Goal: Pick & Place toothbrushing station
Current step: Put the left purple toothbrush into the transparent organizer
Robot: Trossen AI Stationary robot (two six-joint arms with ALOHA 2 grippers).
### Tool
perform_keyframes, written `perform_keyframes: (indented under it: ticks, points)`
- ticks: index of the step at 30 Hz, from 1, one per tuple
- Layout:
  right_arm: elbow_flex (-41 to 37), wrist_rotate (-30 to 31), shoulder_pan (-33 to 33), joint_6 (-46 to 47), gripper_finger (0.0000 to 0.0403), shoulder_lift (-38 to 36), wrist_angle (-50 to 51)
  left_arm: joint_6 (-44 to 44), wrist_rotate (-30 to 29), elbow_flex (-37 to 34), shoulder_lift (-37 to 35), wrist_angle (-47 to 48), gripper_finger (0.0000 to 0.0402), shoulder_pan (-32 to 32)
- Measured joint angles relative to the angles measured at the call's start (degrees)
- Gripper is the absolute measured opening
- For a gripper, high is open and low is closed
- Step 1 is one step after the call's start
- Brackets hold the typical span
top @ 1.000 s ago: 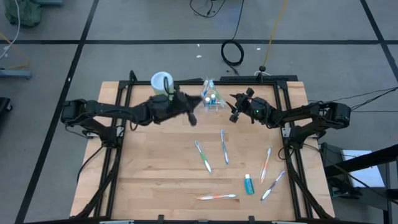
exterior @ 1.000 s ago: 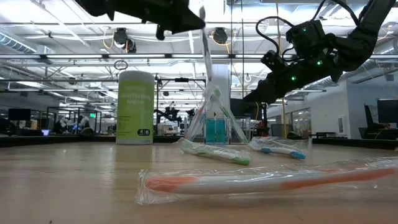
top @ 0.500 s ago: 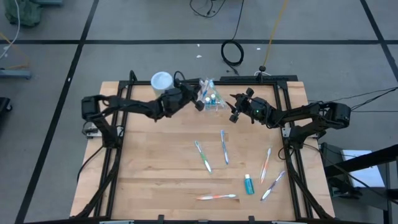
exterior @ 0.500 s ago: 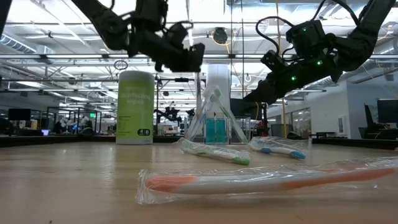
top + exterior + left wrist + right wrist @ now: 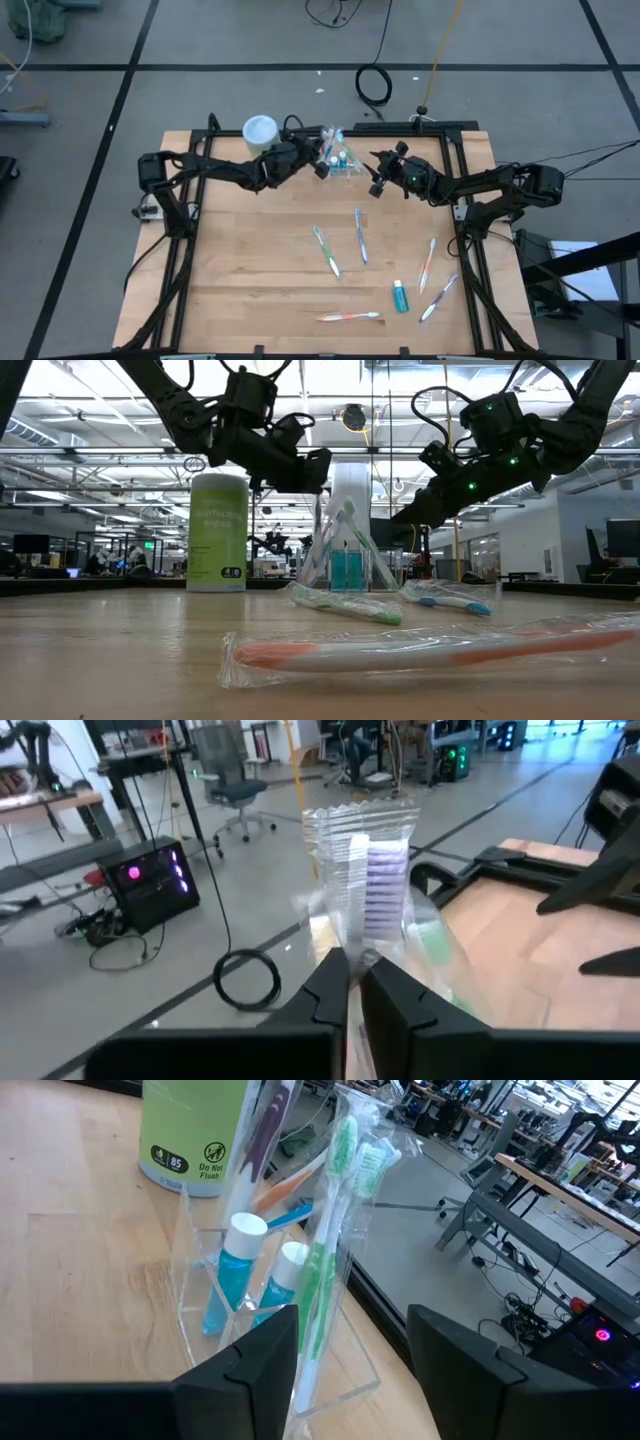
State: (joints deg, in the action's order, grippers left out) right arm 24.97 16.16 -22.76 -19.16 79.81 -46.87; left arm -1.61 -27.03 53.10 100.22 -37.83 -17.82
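A clear holder [image 5: 342, 160] stands at the table's far edge with two blue tubes [image 5: 235, 1270] and green [image 5: 335, 1230], orange and blue wrapped toothbrushes in it. My left gripper [image 5: 321, 166] is at the holder's left side, shut on a wrapped toothbrush with purple bristles [image 5: 375, 870]. My right gripper [image 5: 378, 183] is open and empty, to the right of the holder [image 5: 300, 1330]. Several wrapped toothbrushes [image 5: 327, 250] and a blue tube [image 5: 400, 296] lie flat on the table. My left gripper pinches the wrapped toothbrush between its two fingers [image 5: 330, 990], a little below the head [image 5: 372, 935]. The fingers come from the table's left and lie across the brush. The brush stands about upright, head above the fingers. Its lower part slants down toward the holder [image 5: 262, 1130]; its end is hidden.
A green and white canister [image 5: 260, 130] stands left of the holder, close behind my left arm. Loose toothbrushes lie mid-table [image 5: 360, 237] and at the right and near side [image 5: 428, 262] [image 5: 348, 316]. Black frame rails [image 5: 455, 200] run along the table's sides.
My left gripper has carried the wrapped toothbrush toward the far edge and the holder and come down, and now stands at the holder's left side. The brush has stayed about upright. My right gripper has kept still.
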Motion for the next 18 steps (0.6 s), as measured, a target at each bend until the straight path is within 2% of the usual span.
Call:
perform_keyframes:
  ticks: [4,8,14,18]
  points:
    - [0.0,0.0,0.0,0.0,0.0181,0.0,0.0,2.5,0.0,0.0,0.0,5.4,0.0033,0.0]
    - [0.0,0.0,0.0,0.0,0.0181,0.0,0.0,3.8,0.0,0.0,0.0,9.6,0.0028,0.0]
    - [0.0,0.0,0.0,0.0,0.0181,0.0,0.0,4.4,0.1,0.0,0.0,10.5,0.0012,0.0]
    - [0.0,0.0,0.0,0.0,0.0181,0.0,0.0,4.9,0.1,0.0,0.0,10.6,0.0034,0.0]
